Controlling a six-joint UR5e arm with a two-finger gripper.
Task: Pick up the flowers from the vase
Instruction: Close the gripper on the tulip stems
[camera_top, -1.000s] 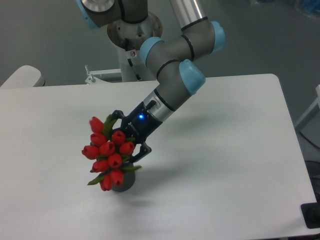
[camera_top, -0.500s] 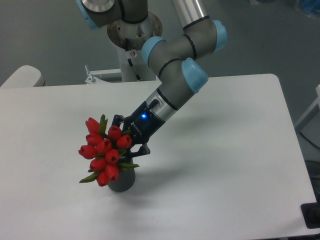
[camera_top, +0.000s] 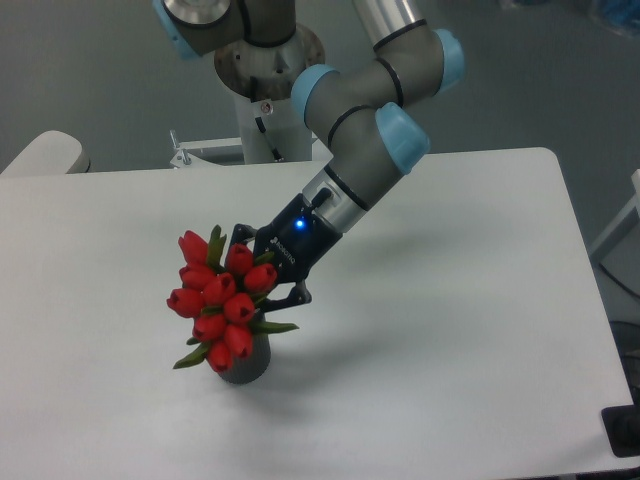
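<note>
The flowers (camera_top: 222, 300), a tight bunch of red tulip buds with green leaves, stand with their stems in the small dark grey vase (camera_top: 246, 364) on the white table (camera_top: 450, 330), left of centre. The bunch leans left and hides most of the vase's rim. My gripper (camera_top: 264, 268) comes in from the upper right at a slant. Its two dark fingers (camera_top: 293, 297) straddle the upper right side of the bunch and are closed on it. A blue light glows on the gripper body.
The arm's base column (camera_top: 262, 90) stands behind the table's far edge. A pale rounded object (camera_top: 40, 155) sits at the far left edge. A dark object (camera_top: 625, 430) shows at the lower right corner, off the table.
The gripper and the bunch swayed left, then back right, and now sit slightly higher. The vase stays in place, a little more of it showing.
</note>
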